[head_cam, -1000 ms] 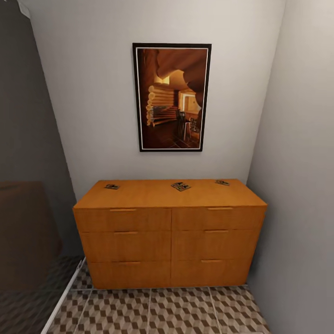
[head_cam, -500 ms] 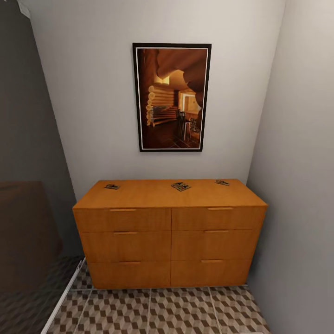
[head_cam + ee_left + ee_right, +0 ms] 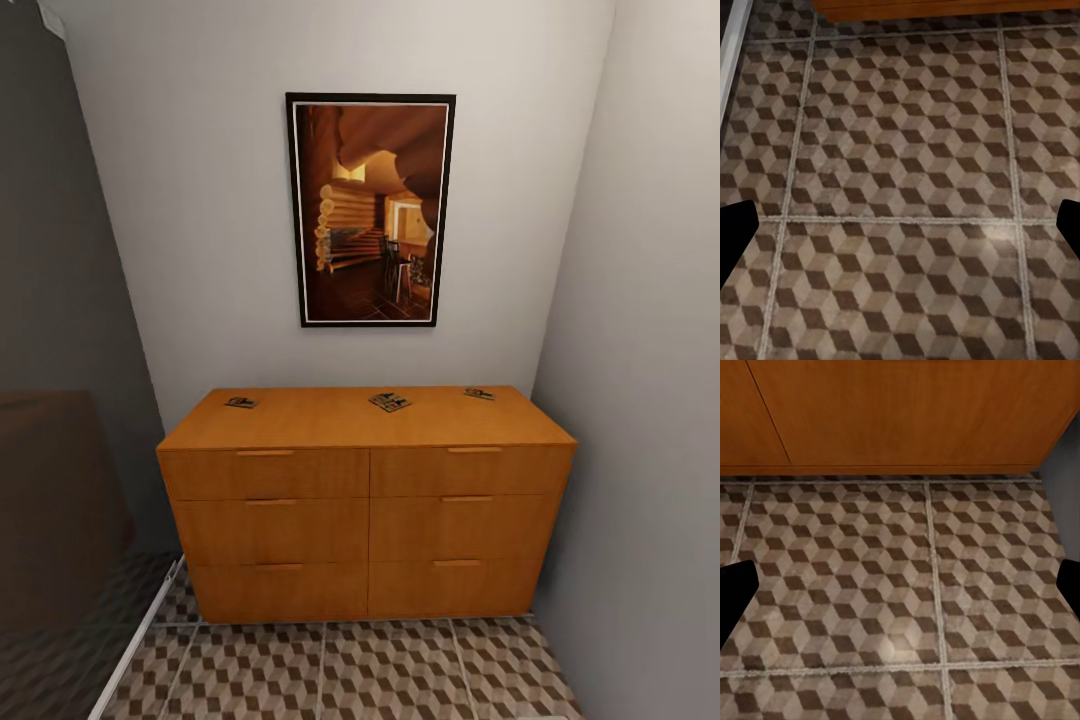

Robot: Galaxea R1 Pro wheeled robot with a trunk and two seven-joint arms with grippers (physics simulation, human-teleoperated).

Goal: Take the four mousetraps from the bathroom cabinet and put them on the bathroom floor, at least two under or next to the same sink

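Here we are facing the cabinet [image 3: 366,500], a low orange-brown chest tucked into the corner under a framed picture [image 3: 370,210], and the mousetraps are sitting right on its flat top, along the back edge near the wall. I count three spots: one mousetrap [image 3: 241,402] toward the cabinet's left end, a middle one [image 3: 389,402] that looks bulkier, possibly two lying together though it's too small to say, and a third [image 3: 479,394] near the right end. Each reads as a small flat tan board with dark metal on it; finer detail is lost from here. They lie well apart, so I'd judge each calls for its own reach. Down low, both arms hang in front of the cabinet's base, pointed at the bathroom floor [image 3: 400,670] with its brown-and-beige cube tiles. The left end effector [image 3: 900,232] shows just two dark fingertips at the picture's edges, spread wide with nothing between them; the right end effector [image 3: 900,592] likewise, spread wide and empty, looking at the cabinet's lower drawer fronts. Nothing picked up yet; the arms seem parked low for travelling, and lifting them to the top comes next, I reckon.
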